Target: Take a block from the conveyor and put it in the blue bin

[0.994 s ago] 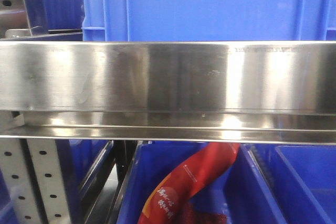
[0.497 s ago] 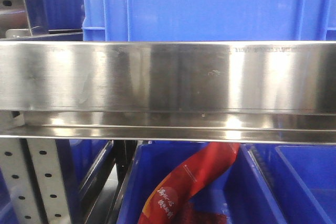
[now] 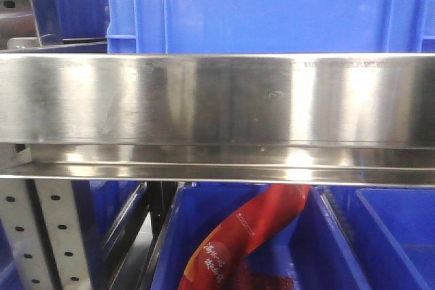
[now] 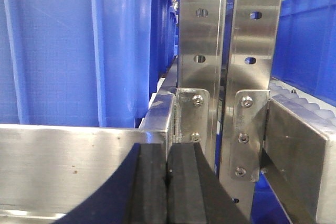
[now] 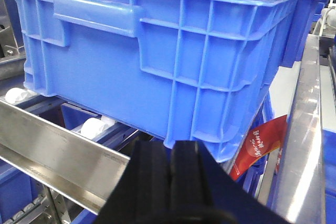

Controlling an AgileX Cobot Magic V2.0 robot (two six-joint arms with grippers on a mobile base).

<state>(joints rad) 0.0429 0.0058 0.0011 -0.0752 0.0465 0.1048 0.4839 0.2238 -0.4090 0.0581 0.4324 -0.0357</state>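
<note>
The block and the conveyor belt are out of view in every frame. A large blue bin point(image 5: 157, 51) stands on a roller shelf in the right wrist view and fills the top of the front view point(image 3: 272, 5). My right gripper point(image 5: 170, 153) is shut and empty, low in front of that bin's near corner. My left gripper point(image 4: 168, 153) is shut and empty, close to a steel rail point(image 4: 79, 166) and upright steel posts point(image 4: 202, 51). A blue bin wall point(image 4: 79, 45) rises behind the rail on the left.
A wide steel shelf rail point(image 3: 217, 100) crosses the front view. Below it lie more blue bins point(image 3: 394, 236), one holding a red packet point(image 3: 238, 242), which also shows in the right wrist view point(image 5: 260, 142). White rollers point(image 5: 94, 127) sit under the large bin. A perforated post point(image 3: 41, 236) stands lower left.
</note>
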